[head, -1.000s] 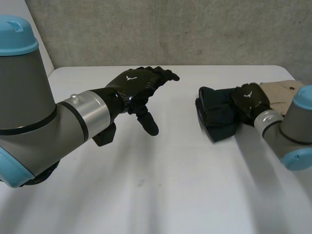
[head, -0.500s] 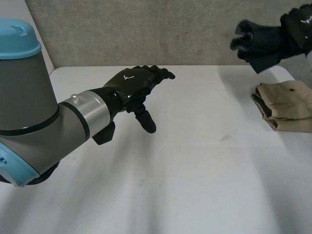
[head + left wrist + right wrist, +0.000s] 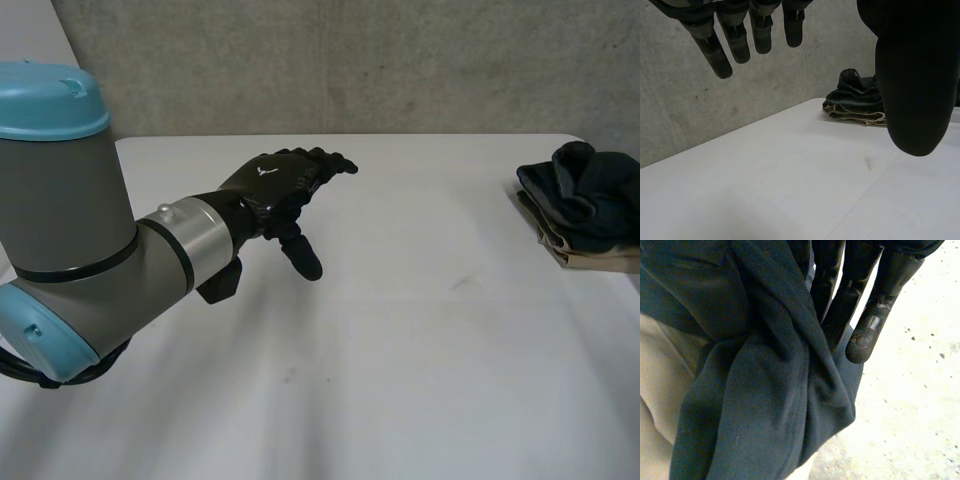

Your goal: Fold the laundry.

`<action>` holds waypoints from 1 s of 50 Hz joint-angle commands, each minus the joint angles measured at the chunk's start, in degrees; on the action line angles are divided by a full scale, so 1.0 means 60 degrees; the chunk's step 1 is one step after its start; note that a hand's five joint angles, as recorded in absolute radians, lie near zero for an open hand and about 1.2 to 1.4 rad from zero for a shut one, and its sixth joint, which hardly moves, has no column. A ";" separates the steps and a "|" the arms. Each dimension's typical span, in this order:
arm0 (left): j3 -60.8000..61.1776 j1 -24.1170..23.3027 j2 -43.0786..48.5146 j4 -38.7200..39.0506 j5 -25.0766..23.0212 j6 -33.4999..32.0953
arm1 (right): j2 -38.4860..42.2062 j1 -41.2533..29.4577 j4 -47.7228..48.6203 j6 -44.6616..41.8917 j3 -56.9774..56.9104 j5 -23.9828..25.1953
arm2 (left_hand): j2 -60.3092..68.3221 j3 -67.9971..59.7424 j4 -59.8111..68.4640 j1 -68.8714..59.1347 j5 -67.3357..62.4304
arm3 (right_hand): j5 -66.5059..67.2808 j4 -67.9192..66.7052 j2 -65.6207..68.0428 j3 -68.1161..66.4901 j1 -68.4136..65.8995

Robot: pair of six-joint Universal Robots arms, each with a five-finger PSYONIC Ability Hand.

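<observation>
A dark folded garment [image 3: 590,195] lies on top of a beige folded garment [image 3: 558,252] at the table's far right edge. Seen from the right wrist, my right hand [image 3: 866,325] is shut on the dark garment [image 3: 755,390], its fingers tucked into a bunched fold, with the beige garment [image 3: 660,385] underneath. My left hand [image 3: 275,180] hovers open over the table's left middle, fingers straight and thumb hanging down, holding nothing. The left wrist view has its fingers [image 3: 722,55] spread, and the stacked dark garment [image 3: 855,90] far beyond them.
The white table [image 3: 400,330] stretches bare between my left hand and the stack. A grey concrete wall [image 3: 400,60] runs behind the table's far edge. My left arm [image 3: 90,260] fills the near left.
My right hand lifted the dark garment from the table, swung it up and right, and brought it down onto the beige garment. The left hand barely moved.
</observation>
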State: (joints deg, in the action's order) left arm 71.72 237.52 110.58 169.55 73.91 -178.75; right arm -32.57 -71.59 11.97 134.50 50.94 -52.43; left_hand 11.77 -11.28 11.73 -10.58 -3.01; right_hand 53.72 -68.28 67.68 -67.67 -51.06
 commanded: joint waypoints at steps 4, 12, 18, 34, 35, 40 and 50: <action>-0.0015 0.0023 -0.0031 -0.0001 0.0000 -0.0004 | -0.1264 -0.0036 -0.0032 0.0492 0.0810 -0.0987 | 0.0049 -0.0131 0.0055 -0.0248 0.0158 | -0.8954 0.9713 -0.9614 0.9612 0.6843; -0.0029 0.0038 -0.0280 -0.0001 0.0015 0.0011 | -0.3783 -0.0299 0.0027 0.2673 0.1719 -0.1251 | -0.0007 -0.0075 -0.0001 -0.0192 0.0214 | -0.8954 0.9713 -0.9614 0.9612 0.6843; -0.0029 0.0052 -0.0836 -0.0001 0.0131 -0.0004 | -0.4985 -0.1119 -0.0046 0.4168 0.1968 -0.2173 | -0.0035 -0.0047 -0.0029 -0.0164 0.0242 | -0.8954 0.9713 -0.9614 0.9612 0.6843; 0.0643 0.1297 -0.2579 -0.0104 0.2608 -0.0384 | -0.7725 -0.5893 -0.1921 0.5840 0.4091 -0.5440 | 0.0021 -0.0103 0.0027 -0.0219 0.0186 | -0.8954 0.9713 -0.9614 0.9612 0.6843; 0.0760 0.1356 -0.2624 -0.0089 0.2608 -0.0428 | -0.7769 -0.6272 -0.1907 0.5854 0.4412 -0.5775 | -0.0007 -0.0075 0.0000 -0.0192 0.0214 | -0.8954 0.9713 -0.9614 0.9612 0.6843; 0.1434 0.1634 -0.2726 -0.0030 0.2593 -0.0458 | -0.7769 -0.6905 -0.1731 0.5825 0.5044 -0.6758 | -0.0091 0.0009 -0.0085 -0.0108 0.0298 | -0.8954 0.9713 -0.9614 0.9612 0.6843; 0.1874 0.1649 -0.2668 0.0496 0.2578 -0.0312 | -0.7886 -0.6965 -0.0693 0.5869 0.5848 -0.7126 | -0.0259 0.0178 -0.0253 0.0061 0.0466 | -0.8954 0.9713 -0.9614 0.9612 0.6843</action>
State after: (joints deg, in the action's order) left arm 81.26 247.55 94.18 169.87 89.47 -181.35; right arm -79.36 -113.86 3.61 169.42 82.97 -95.03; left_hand 11.77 -11.28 11.74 -10.56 -3.01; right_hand 4.16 -13.68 12.69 -12.56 -11.31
